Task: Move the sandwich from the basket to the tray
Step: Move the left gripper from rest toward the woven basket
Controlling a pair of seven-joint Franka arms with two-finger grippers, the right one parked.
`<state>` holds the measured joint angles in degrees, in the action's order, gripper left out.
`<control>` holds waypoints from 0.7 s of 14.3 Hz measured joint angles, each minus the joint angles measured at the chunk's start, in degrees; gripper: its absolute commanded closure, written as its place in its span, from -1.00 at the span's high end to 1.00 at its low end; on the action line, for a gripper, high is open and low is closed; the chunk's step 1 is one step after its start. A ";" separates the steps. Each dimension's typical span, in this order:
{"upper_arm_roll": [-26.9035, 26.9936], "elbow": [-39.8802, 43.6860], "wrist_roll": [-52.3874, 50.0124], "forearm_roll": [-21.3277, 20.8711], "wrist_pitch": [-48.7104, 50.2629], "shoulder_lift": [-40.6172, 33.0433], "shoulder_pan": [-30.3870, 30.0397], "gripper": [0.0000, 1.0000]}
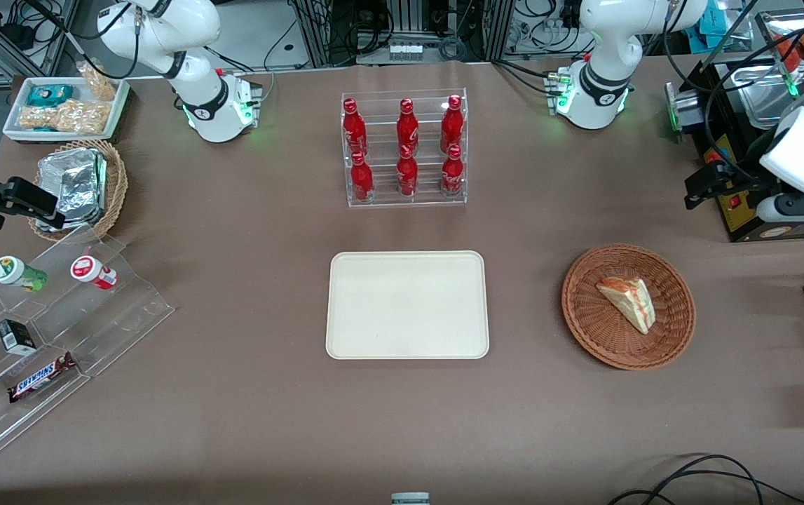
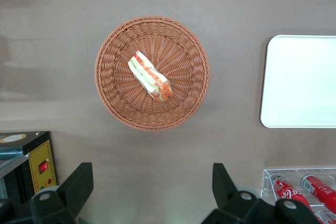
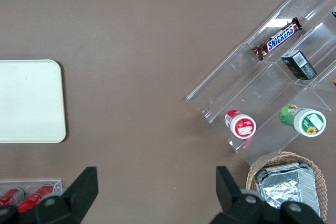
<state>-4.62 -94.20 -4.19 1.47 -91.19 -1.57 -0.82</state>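
The sandwich (image 1: 627, 301) (image 2: 150, 76), a pale wedge with red and green filling, lies in the reddish-brown wicker basket (image 1: 584, 315) (image 2: 113, 98) toward the working arm's end of the table. Beside the basket, at the table's middle, sits the cream tray (image 1: 407, 305) (image 2: 302, 82) with nothing on it. My gripper (image 1: 702, 184) (image 2: 152, 174) hangs high above the table, farther from the front camera than the basket. Its fingers (image 2: 79, 179) are open wide and hold nothing.
A clear rack of red bottles (image 1: 405, 151) (image 2: 294, 190) stands farther back than the tray. A black box with a red button (image 1: 731, 203) (image 2: 39, 166) sits near my gripper. A stepped acrylic shelf with snacks (image 1: 44, 337) and a foil-filled tan basket (image 1: 79, 186) lie toward the parked arm's end.
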 measured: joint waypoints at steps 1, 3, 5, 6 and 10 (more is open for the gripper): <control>0.01 0.75 0.17 0.00 0.00 0.81 0.00 1.00; 0.01 1.67 0.54 0.00 0.26 1.89 0.01 1.00; 0.01 1.88 0.59 0.00 1.77 2.21 0.01 1.00; 0.01 1.88 0.59 0.00 2.24 2.23 0.01 1.00; 0.01 1.88 0.60 0.00 3.25 2.46 0.01 1.00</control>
<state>-4.61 -92.32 -3.59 1.47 -87.94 0.89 -0.81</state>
